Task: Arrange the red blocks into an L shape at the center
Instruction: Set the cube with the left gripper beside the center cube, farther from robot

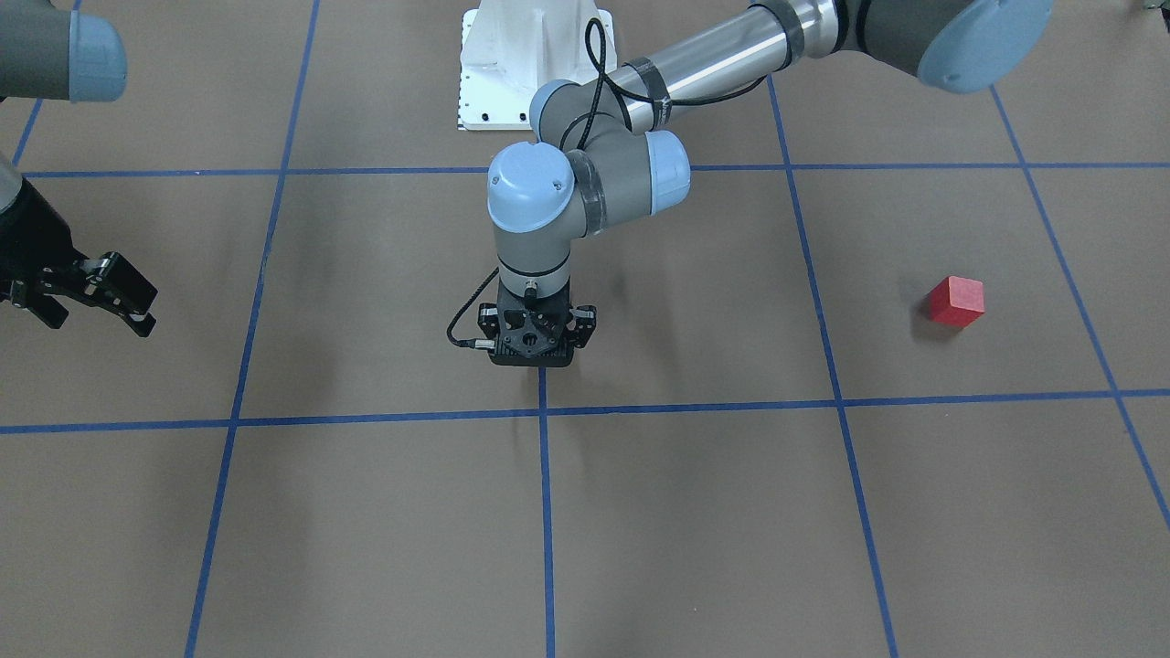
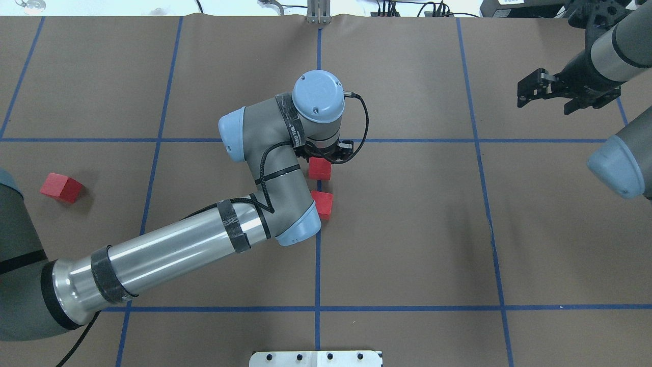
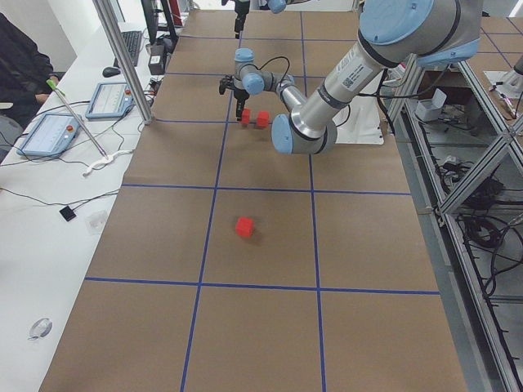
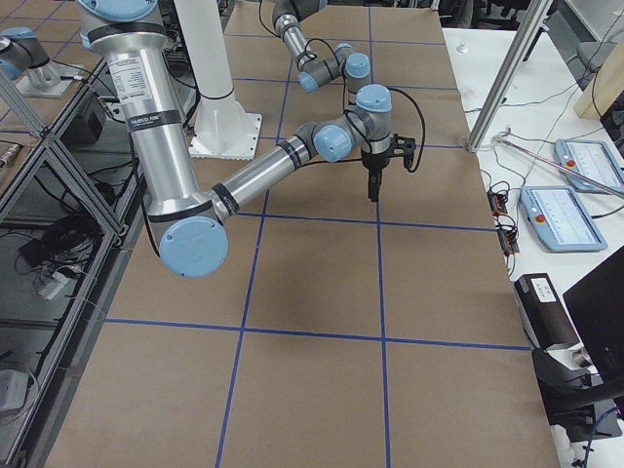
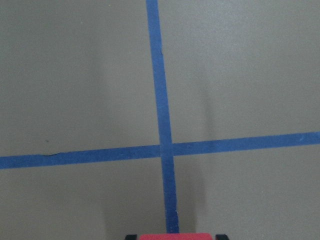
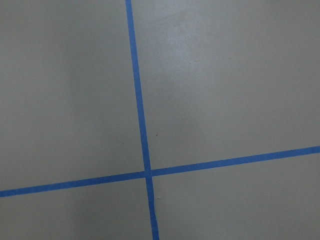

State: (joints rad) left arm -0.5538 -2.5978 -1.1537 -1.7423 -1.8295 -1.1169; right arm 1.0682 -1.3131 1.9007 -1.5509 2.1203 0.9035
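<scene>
Loose block (image 2: 61, 187) sits far out at 9 o'clock, well apart from the others. My left arm (image 2: 168, 250) bends in to table centre, left gripper (image 1: 537, 342) pointing straight down. Overhead, the arm hides its fingertips. The wrist cam cuts off the held block (image 5: 175, 236) at the bottom edge; the fingers are narrow, touching both its sides. Second block (image 2: 324, 204) lies just beside it at 6 o'clock. Right gripper (image 2: 532, 90) hovers at 2 o'clock, fingers wide.

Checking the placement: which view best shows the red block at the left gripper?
Overhead exterior: the red block shows its top and a side clearly. Exterior left shows the block small and far; left wrist, only a red sliver. In front-facing the left gripper covers it; exterior right does not show it.
</scene>
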